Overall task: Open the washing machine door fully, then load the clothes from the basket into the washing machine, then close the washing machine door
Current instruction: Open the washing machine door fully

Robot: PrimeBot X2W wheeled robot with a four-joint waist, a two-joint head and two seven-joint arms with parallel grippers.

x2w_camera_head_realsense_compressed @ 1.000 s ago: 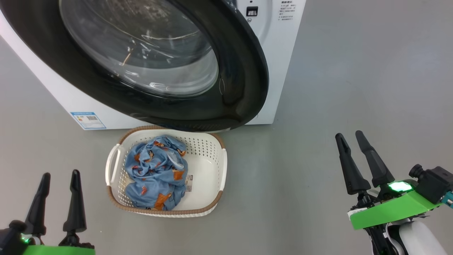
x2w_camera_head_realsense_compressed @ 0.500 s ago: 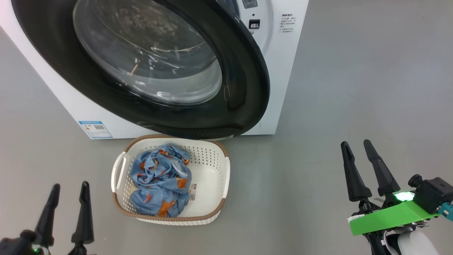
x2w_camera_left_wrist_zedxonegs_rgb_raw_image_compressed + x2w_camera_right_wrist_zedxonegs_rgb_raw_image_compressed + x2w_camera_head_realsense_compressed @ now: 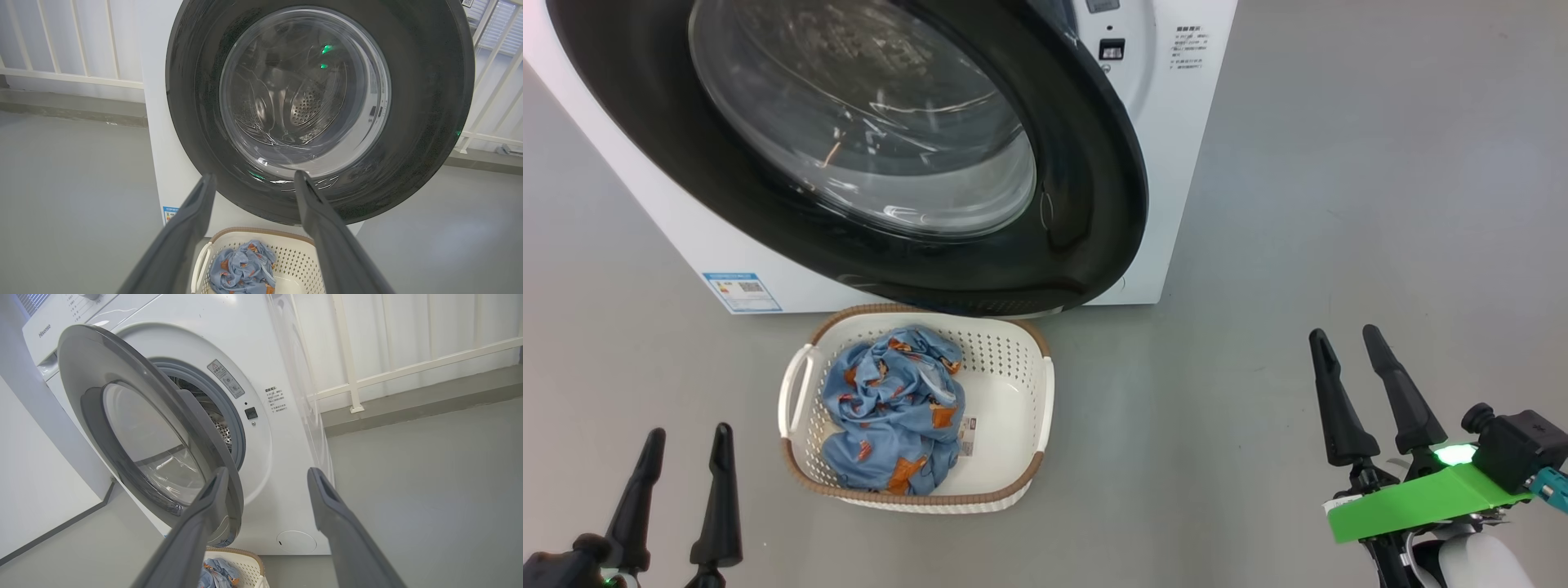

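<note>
The washing machine (image 3: 1168,155) stands ahead, white and boxy. Its round black door (image 3: 1086,163) with a clear glass bowl hangs partly open, swung out over the basket; the right wrist view shows the door (image 3: 122,428) ajar with the drum behind it. On the floor below sits the cream basket (image 3: 1013,384) holding the light blue clothes (image 3: 890,408) with orange figures. My left gripper (image 3: 686,449) is open at the lower left, short of the basket. At the lower right my right gripper (image 3: 1343,347) is open, well clear of the machine.
Grey floor (image 3: 1339,204) spreads to the right of the machine. A white railing (image 3: 408,367) and wall run behind it. A blue sticker (image 3: 742,291) sits low on the machine's front and a round cap (image 3: 296,541) near its bottom corner.
The head camera has shifted, so the whole picture sits lower. Both grippers show lower in the picture and stay open. The door and basket look unmoved.
</note>
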